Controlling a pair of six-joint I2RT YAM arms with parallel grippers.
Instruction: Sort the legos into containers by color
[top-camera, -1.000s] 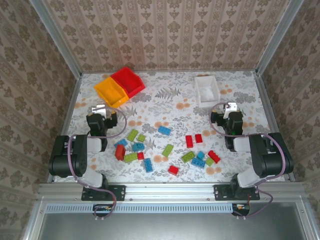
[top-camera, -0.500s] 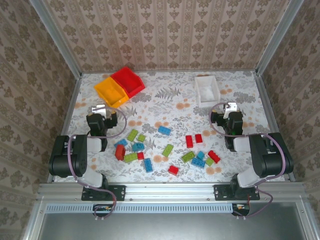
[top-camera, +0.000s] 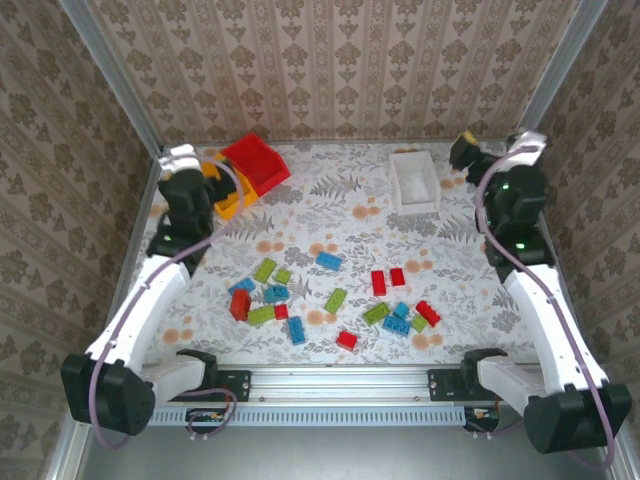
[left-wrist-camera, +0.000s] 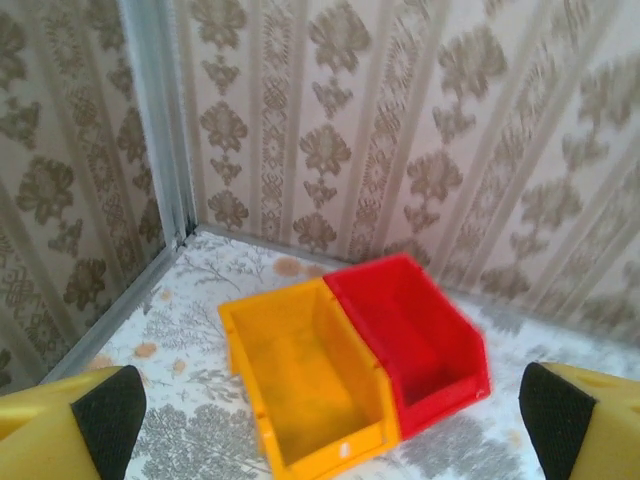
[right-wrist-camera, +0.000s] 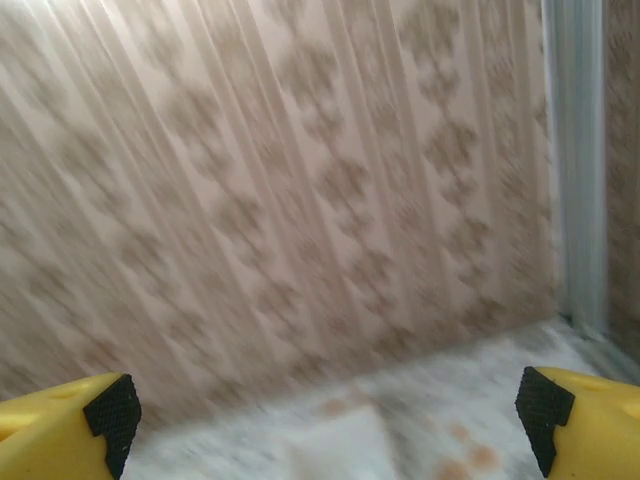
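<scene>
Since the left hand (left-wrist-camera: 333, 425), facing the yellow bin (left-wrist-camera: 300, 390) and red bin (left-wrist-camera: 420, 340), and the right hand (right-wrist-camera: 328, 415), beside the white bin (top-camera: 414, 182), both gape empty, with the bricks (top-camera: 336, 299) well behind them on the desk (top-camera: 340, 215), drop over one outlying brick and straddle it squarely.

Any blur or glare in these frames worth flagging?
Right wrist: heavy motion blur, the wallpaper smeared and the white bin just a pale smudge. Left wrist: slightly soft, yellow-orange bin and red bin clear. Top external: sharp except for the motion-blurred arms, evenly lit, no glare.
</scene>
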